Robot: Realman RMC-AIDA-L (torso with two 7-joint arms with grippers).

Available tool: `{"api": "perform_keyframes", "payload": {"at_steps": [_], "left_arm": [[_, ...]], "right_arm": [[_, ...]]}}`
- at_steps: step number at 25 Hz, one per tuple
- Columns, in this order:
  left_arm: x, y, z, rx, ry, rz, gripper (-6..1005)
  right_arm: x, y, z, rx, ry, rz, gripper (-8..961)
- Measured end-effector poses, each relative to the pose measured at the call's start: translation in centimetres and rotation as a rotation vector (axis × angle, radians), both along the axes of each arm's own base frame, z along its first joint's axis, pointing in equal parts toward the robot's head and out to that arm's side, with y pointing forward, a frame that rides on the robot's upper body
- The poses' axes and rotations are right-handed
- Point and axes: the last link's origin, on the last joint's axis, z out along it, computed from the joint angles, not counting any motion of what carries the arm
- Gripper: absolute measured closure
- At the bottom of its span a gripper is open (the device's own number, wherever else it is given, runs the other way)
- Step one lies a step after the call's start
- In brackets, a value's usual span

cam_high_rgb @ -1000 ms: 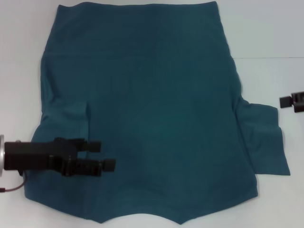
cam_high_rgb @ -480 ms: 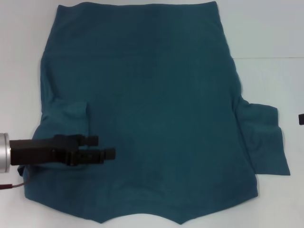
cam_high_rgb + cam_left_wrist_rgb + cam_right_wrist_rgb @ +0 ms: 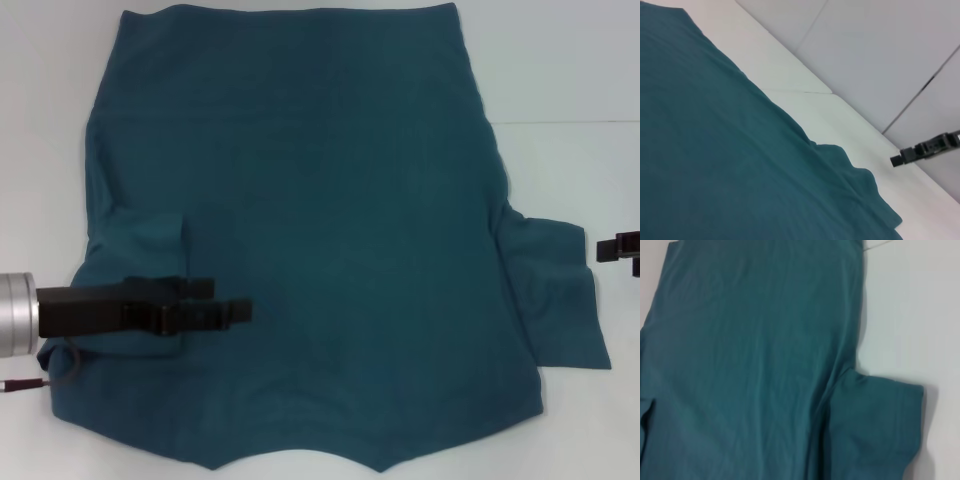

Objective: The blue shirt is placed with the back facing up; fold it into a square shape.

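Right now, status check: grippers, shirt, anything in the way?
Left gripper low over the folded-in left sleeve, open. Right gripper off the cloth at the right edge. Blue shirt flat, right sleeve spread out. Nothing in the way.

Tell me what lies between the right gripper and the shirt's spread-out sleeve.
Nothing: in the head view only a bare strip of white table separates the right gripper from the sleeve of the blue shirt.
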Motion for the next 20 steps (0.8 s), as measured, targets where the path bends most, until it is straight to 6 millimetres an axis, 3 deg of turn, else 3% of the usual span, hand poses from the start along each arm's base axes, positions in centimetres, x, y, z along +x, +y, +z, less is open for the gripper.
{"api": "perform_keyframes", "payload": {"at_steps": [10, 20], "left_arm": [[0.3, 0.4, -1.8, 0.041, -0.010, 0.045, 52], [-0.1, 0.8, -1.7, 0.093, -0.052, 0.094, 52]], "right_arm": [[1.0, -0.2, -1.9, 0.005, 0.013, -0.051, 210], [1.4, -0.1, -3.2, 0.038, 0.051, -0.116, 216]]}}
